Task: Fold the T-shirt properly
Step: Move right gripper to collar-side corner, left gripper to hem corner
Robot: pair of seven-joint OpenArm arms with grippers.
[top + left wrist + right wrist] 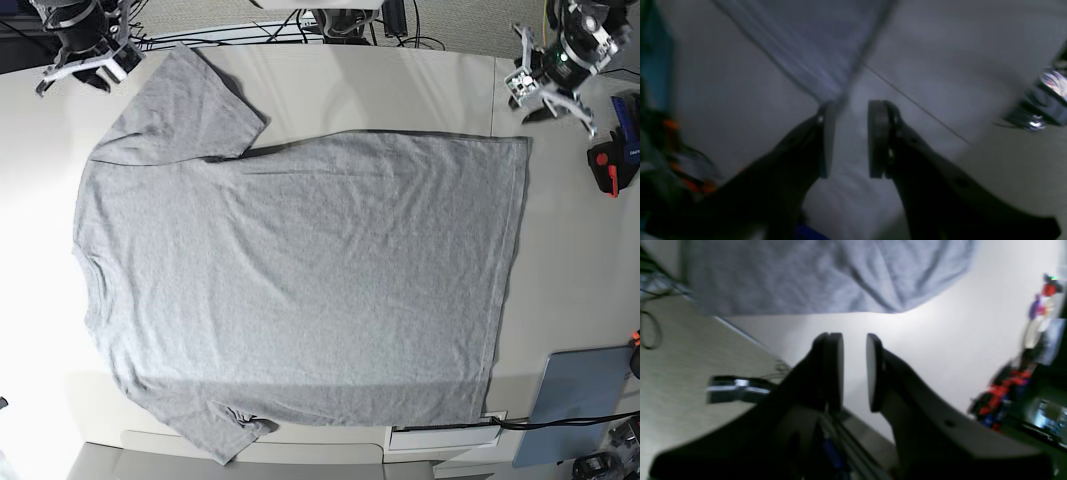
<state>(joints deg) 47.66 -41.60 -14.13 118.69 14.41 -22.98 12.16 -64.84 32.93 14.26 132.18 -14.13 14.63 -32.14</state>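
The grey T-shirt (300, 270) lies spread flat on the white table (400, 85), plain side up, with the collar at the left and the hem at the right. My left gripper (557, 118) hovers open and empty just beyond the shirt's far hem corner. In the left wrist view a blurred shirt corner (813, 50) lies right ahead of the left gripper (850, 106). My right gripper (75, 80) is open and empty beside the far sleeve. In the right wrist view the right gripper (855, 340) has a narrow gap, and the sleeve cloth (826, 273) lies ahead of it, apart.
A grey-blue pad (580, 405) lies at the front right. A red and black tool (605, 165) sits at the right edge. Cables (330, 20) run along the back. A white box (445, 437) sits at the front edge under the hem.
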